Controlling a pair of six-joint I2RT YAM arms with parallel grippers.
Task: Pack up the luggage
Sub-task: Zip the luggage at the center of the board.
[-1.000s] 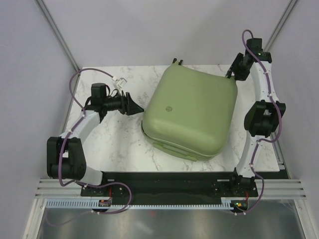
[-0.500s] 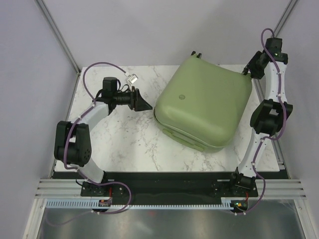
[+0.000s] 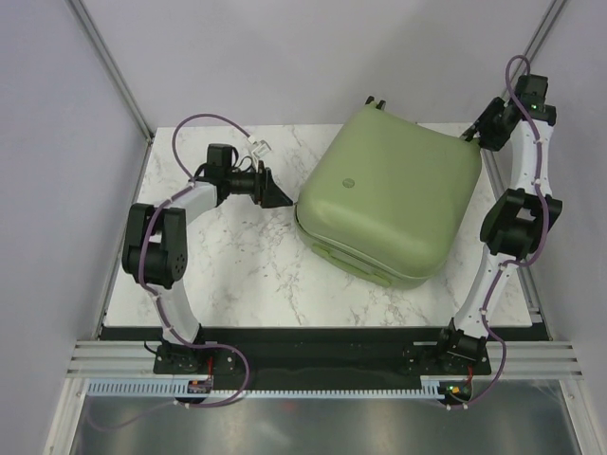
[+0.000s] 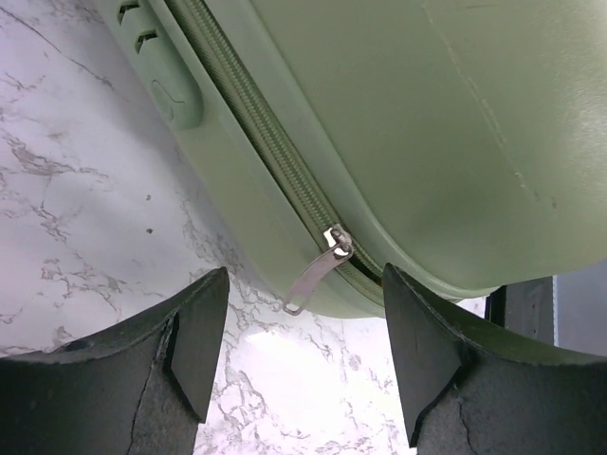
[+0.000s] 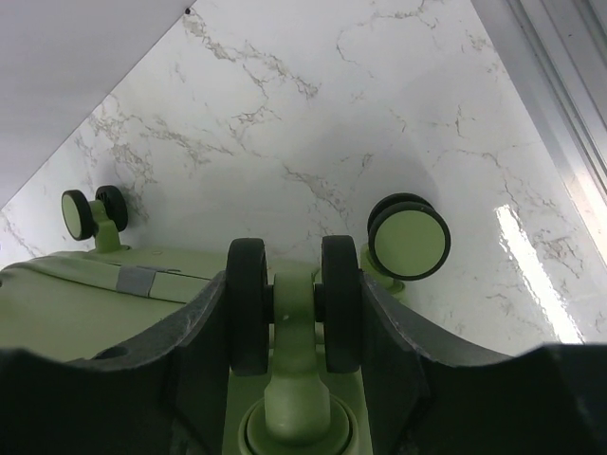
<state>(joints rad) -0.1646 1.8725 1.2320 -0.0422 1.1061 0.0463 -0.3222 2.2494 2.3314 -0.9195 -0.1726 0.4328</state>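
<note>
The luggage (image 3: 391,204) is a pale sage-green suitcase lying shut on the marble table (image 3: 237,265), round logo up. My left gripper (image 3: 282,198) is open just off its left corner. In the left wrist view my left gripper (image 4: 303,284) has its jaws wide apart, and the silver zipper pull (image 4: 317,271) hangs from the zipper between and just ahead of them, untouched. My right gripper (image 3: 471,136) is at the far right corner. In the right wrist view my right gripper (image 5: 294,299) is shut on a black twin caster wheel (image 5: 250,303).
Two more caster wheels (image 5: 408,237) (image 5: 93,213) stick out from the suitcase's end. A green side handle (image 4: 163,71) sits beside the zipper. Grey walls close in the table; a metal rail (image 5: 560,114) runs along its right edge.
The suitcase has slid right and back with my right gripper holding its wheel, mostly in the first half second. My left gripper followed right toward the suitcase's left corner.
</note>
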